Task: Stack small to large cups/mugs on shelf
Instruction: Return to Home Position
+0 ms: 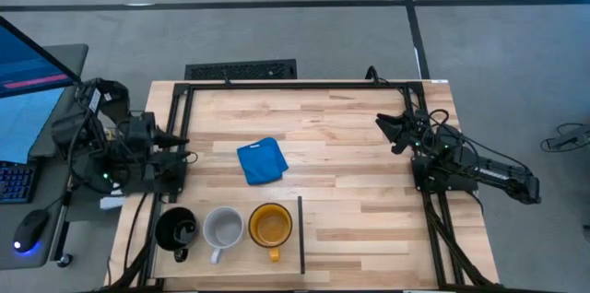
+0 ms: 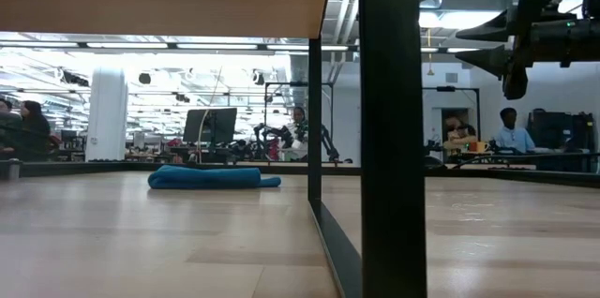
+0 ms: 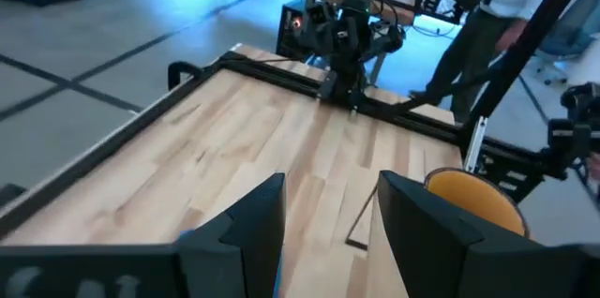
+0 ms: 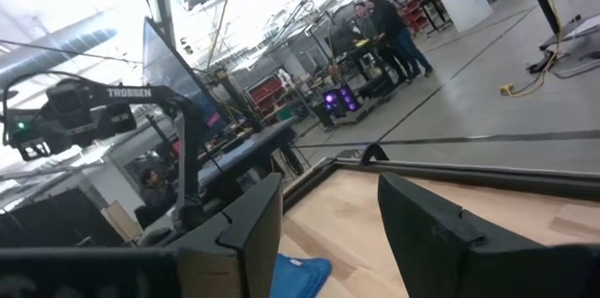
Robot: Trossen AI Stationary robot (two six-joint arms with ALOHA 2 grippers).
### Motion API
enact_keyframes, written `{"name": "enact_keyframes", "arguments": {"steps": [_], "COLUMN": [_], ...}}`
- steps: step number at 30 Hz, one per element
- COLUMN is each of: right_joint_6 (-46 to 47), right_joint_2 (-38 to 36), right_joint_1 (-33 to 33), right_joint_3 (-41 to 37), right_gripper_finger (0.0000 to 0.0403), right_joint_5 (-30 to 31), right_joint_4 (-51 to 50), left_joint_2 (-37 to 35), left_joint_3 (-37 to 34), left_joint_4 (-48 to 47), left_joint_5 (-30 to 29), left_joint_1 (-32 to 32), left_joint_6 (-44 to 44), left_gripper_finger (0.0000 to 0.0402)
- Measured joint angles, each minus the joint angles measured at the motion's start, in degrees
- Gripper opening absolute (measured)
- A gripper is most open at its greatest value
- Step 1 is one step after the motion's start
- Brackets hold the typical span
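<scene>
Returning home looks the step: left tool (image 1: 187,157) released near glossy black mug (image 1: 175,228), grey-white mug (image 1: 222,227), amber mug (image 1: 270,225); right tool (image 1: 387,130) released, well apart; only parking remains.

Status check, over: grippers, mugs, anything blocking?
Left gripper open, right gripper open, both empty, out at the sides. Black mug, grey mug, yellow mug side by side on shelf, yellow by divider. Blue cloth mid-table, apart.
</scene>
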Motion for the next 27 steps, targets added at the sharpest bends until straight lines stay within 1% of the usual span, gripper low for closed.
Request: {"name": "enact_keyframes", "arguments": {"steps": [2,4,6,11,15,17,19,22,24,27], "right_joint_6": [-0.59,-0.6,-0.64,-0.73,-0.79,-0.79,-0.79,-0.79,-0.77,-0.77], "right_joint_2": [0.0,0.0,0.0,0.0,0.0,0.0,0.0,0.0,0.0,0.0], "right_joint_1": [-0.01,-0.08,-0.07,-0.07,-0.07,-0.07,-0.07,-0.07,-0.07,-0.07], "right_joint_3": [0.0,0.0,0.0,0.0,0.0,0.0,0.0,0.0,0.0,0.0], "right_gripper_finger": [0.02,0.02,0.02,0.02,0.02,0.02,0.02,0.02,0.02,0.02], "right_joint_5": [0.0,0.0,-0.02,-0.02,-0.02,-0.02,-0.01,0.0,0.0,0.0], "right_joint_4": [0.01,0.01,0.0,0.01,0.01,0.01,0.01,0.01,0.03,0.03], "left_joint_2": [0.26,0.7,0.91,-0.11,-1.64,-2.94,-4.6,-6.79,-8.15,-9.88], "left_joint_3": [0.0,-0.04,-0.9,-5.24,-10.3,-13.2,-16.08,-20.99,-24.37,-29.33], "left_joint_4": [0.17,0.96,4.0,11.49,18.87,25.6,34.08,50.4,61.13,75.23], "left_joint_5": [0.71,2.71,2.9,2.57,2.65,2.91,5.52,11.1,17.52,30.15], "left_joint_1": [-0.02,-0.17,-0.67,-1.28,0.73,1.82,3.28,8.65,13.65,22.09], "left_joint_6": [-1.57,-3.14,-3.36,-2.18,1.01,5.5,12.27,27.26,37.55,49.99], "left_gripper_finger": [0.0162,0.0162,0.0162,0.0162,0.0162,0.0162,0.0162,0.0162,0.0162,0.0162]}}
